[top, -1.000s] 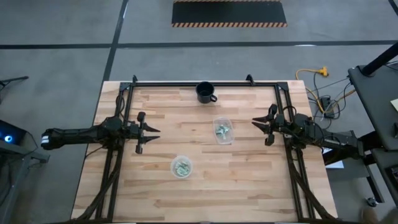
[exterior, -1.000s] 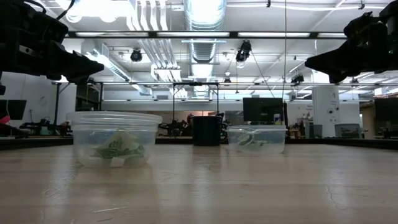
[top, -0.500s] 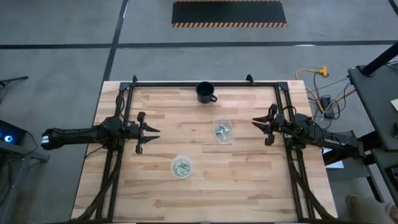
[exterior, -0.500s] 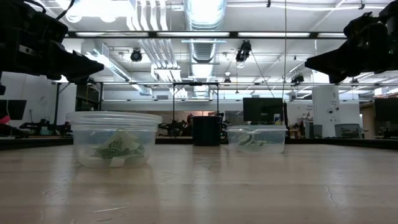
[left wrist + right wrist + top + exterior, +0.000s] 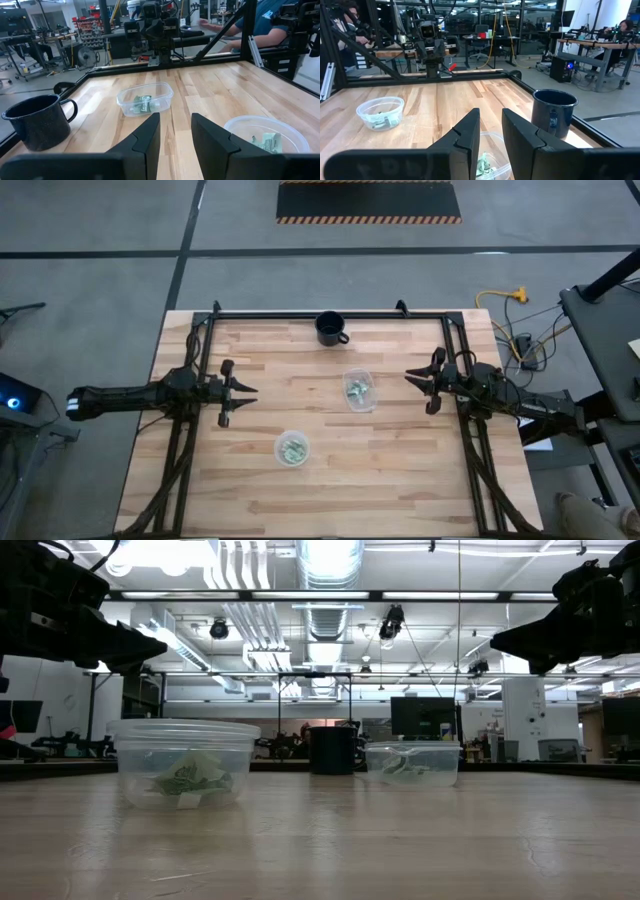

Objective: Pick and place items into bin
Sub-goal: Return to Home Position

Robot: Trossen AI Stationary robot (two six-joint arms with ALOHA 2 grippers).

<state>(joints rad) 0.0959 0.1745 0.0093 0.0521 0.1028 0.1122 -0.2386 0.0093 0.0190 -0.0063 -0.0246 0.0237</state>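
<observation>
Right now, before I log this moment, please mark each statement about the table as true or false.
1. The round container and the rectangular container both hold packets. True.
2. The black mug lies on its side. False: it stands upright.
3. The left tool grips a packet. False: it is open and empty, at the left side of the table.
4. The right tool is open and empty, at the table's right side. True.

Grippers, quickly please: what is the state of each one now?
Left gripper: open, empty, above the left side of the table.
Right gripper: open, empty, above its right side.
</observation>
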